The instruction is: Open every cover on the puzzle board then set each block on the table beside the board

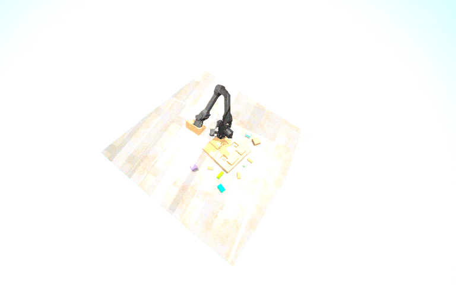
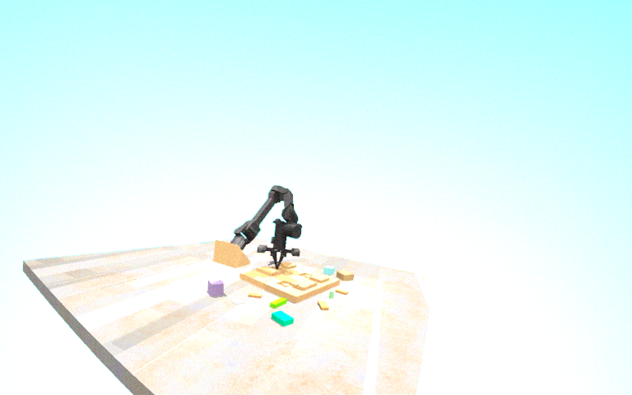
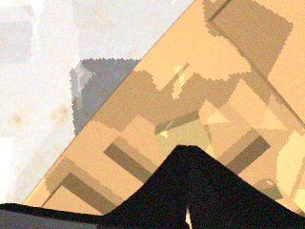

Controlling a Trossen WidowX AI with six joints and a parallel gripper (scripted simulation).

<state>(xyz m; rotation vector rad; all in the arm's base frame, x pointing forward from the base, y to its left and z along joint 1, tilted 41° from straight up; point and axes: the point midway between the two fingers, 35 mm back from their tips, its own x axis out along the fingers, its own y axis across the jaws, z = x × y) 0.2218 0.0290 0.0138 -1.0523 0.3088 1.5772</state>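
The tan puzzle board (image 1: 215, 158) (image 2: 261, 280) (image 3: 183, 40) lies flat on the table. Raised tan covers show on it, among them one at the left (image 2: 267, 270), one at the front (image 1: 232, 161) (image 2: 304, 283) and one at the right (image 1: 241, 151) (image 2: 319, 277). My gripper (image 2: 276, 268) (image 3: 185, 155) is shut and empty, pointing down low over the board's back left part. A pale olive block (image 3: 186, 134) shows in a recess just beyond the fingertips in the wrist view; the fingers hide part of it. How far each cover is open is too small to tell.
In front of the board lie a lime block (image 1: 219, 174) (image 2: 278, 303), a teal block (image 1: 221, 187) (image 2: 282, 318) and several small tan pieces. A purple block (image 1: 193, 167) (image 2: 216, 288) is left. Light blue (image 1: 248, 135) (image 2: 328, 270) and brown (image 1: 256, 141) (image 2: 345, 276) blocks are right.
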